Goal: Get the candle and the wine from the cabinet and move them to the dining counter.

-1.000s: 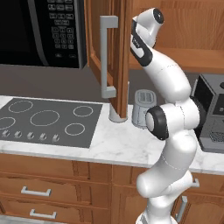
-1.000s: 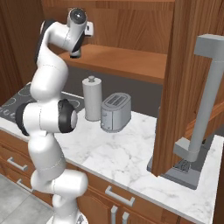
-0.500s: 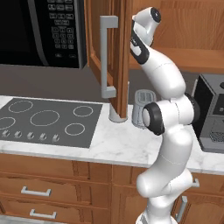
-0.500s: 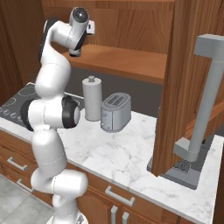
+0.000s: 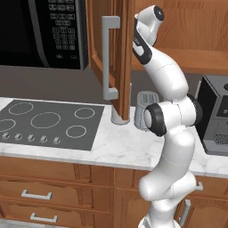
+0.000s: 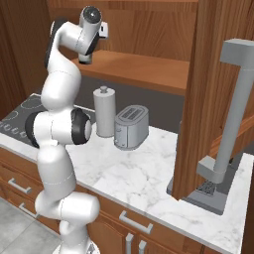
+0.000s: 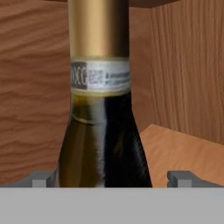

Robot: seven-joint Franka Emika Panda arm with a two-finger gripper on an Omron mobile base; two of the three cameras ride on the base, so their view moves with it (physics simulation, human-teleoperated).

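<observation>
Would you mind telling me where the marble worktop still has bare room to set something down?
Free patches on the marble worktop: the wide stretch in front of the toaster, running to the open cabinet door, and a strip between the cooktop and the robot. Crowded: the back, where grey canister and toaster stand close, and the coffee machine corner.

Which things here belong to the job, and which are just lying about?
Job:
- wine, between the open pincer tips
- cabinet, door open

Lying about:
- toaster
- grey canister
- cooktop
- microwave
- coffee machine
</observation>
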